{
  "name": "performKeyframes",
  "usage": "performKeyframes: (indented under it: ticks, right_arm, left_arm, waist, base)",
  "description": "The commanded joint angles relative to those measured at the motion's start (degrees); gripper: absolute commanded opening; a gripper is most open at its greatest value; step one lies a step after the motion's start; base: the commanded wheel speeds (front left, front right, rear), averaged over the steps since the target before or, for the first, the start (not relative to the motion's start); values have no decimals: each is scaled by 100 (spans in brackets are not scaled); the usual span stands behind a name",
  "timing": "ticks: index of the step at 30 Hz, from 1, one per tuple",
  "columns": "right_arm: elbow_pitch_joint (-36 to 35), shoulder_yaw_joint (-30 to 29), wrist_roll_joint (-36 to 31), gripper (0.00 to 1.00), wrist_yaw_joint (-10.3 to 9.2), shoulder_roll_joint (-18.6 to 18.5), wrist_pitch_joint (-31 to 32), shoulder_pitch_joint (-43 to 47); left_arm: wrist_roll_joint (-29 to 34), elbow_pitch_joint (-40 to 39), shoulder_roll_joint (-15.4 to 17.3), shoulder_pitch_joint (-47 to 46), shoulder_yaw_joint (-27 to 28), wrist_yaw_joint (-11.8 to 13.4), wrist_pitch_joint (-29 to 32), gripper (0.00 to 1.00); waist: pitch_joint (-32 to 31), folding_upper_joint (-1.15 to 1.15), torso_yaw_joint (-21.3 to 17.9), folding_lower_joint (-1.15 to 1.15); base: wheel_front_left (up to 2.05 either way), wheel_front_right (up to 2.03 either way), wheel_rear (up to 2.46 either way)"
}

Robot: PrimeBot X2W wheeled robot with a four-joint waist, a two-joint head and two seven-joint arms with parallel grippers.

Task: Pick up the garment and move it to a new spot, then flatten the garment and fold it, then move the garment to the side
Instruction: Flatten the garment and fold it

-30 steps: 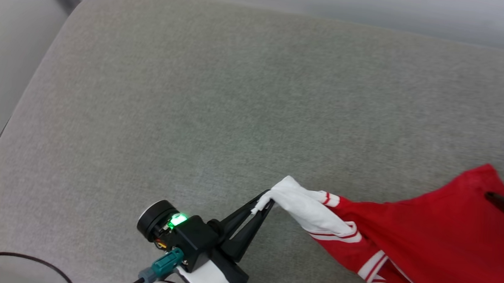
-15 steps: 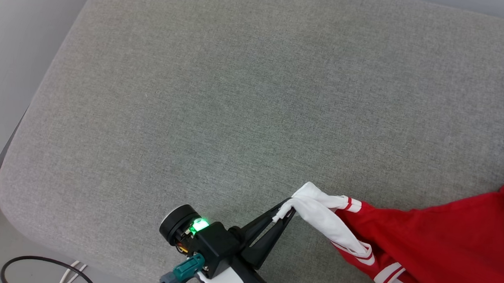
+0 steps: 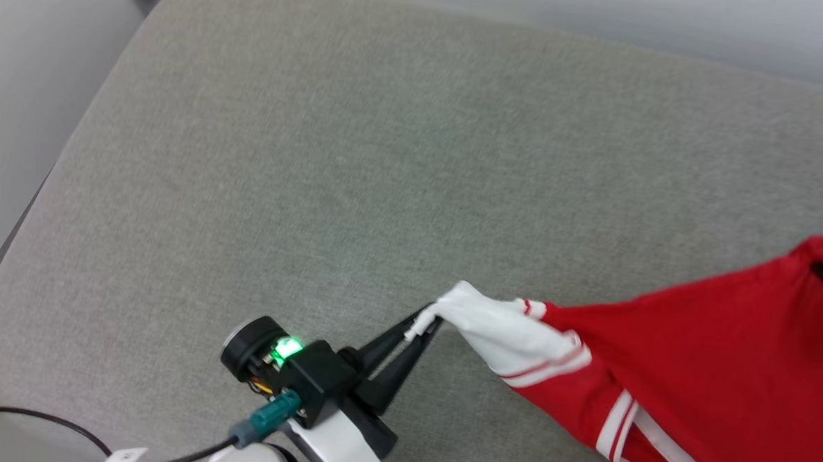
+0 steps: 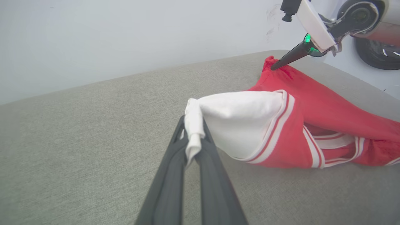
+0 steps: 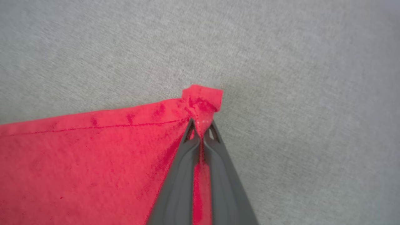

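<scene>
Head view: left gripper (image 3: 421,326) is clamped on the tip of the white sleeve of the garment (image 3: 691,340), the same pinch as a second ago; the whole frame has shifted, so the camera moved, and the cloth's red corner moved too. The garment lies over the near right part of the grey cushion (image 3: 359,159), its red body running off the right edge. Left wrist view: the sleeve is bunched between the closed fingers; further off, the right gripper (image 4: 275,66) has its tips on a red corner. Right wrist view: the jaws, wide a second ago, are now closed on that bunched red corner, with the hem line drawn straight. Judgement: both ends are held, so the lift to a new spot can begin. Long axis runs from sleeve to red corner, left to right across the cushion; the sleeve points to the robot's left
</scene>
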Motion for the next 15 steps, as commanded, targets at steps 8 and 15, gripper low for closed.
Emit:
performKeyframes:
  ticks: [8, 15]
  right_arm:
    - [-381, 126, 320, 0, -4, -180, -858, -480]
    - [-811, 144, 457, 0, -4, -153, -1355, -780]
  left_arm:
    - [90, -272, 568, -466, 387, 49, 238, 0]
    - [72, -492, 925, -997, 729, -53, 466, 0]
  waist:
    - [-952, 0, -696, -1]
    - [-1376, 0, -1054, -1]
  base:
    - [0, 0, 0]
    - [0, 0, 0]
